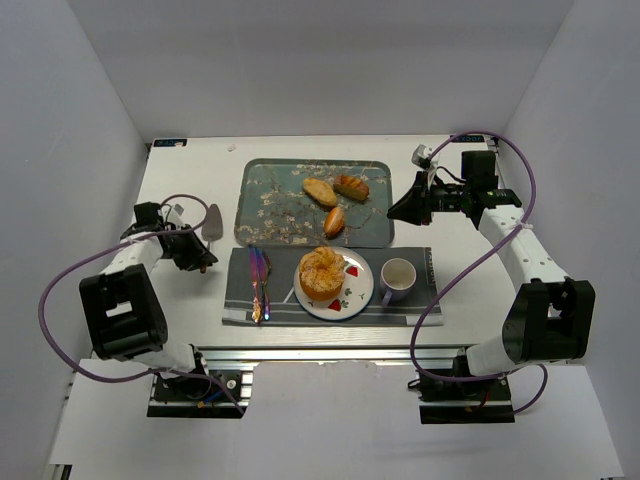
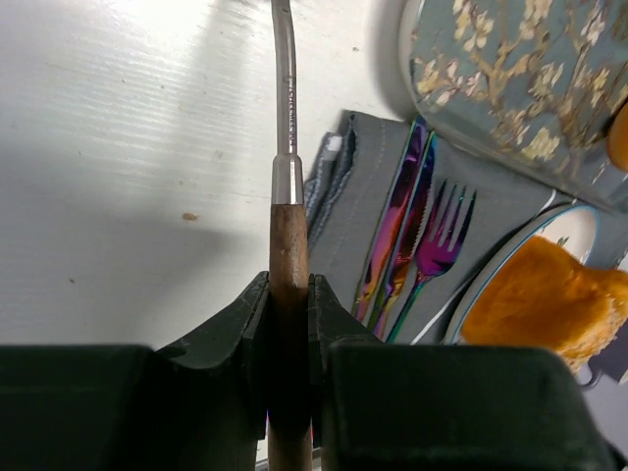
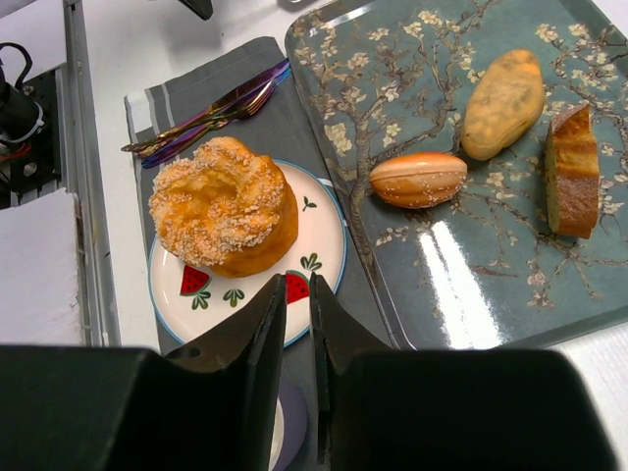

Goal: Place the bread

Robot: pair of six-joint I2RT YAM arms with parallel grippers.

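We are finding the bread (image 3: 224,204) golden-orange, crumb-topped (tall, cake-like), sitting on the plate (image 3: 320,232). The left gripper (image 2: 288,294) is pinching a wooden-handled server (image 2: 288,240). The right gripper (image 3: 297,314) is hanging nearly pressed together, empty.

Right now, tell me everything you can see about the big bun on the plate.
The bread is a big round golden-orange bun, cake-like, with a lumpy, crumbly top and smoother sides. It looks whole and sits upright on the watermelon-print plate, on the near side of the flowered tray, with nothing else touching it.
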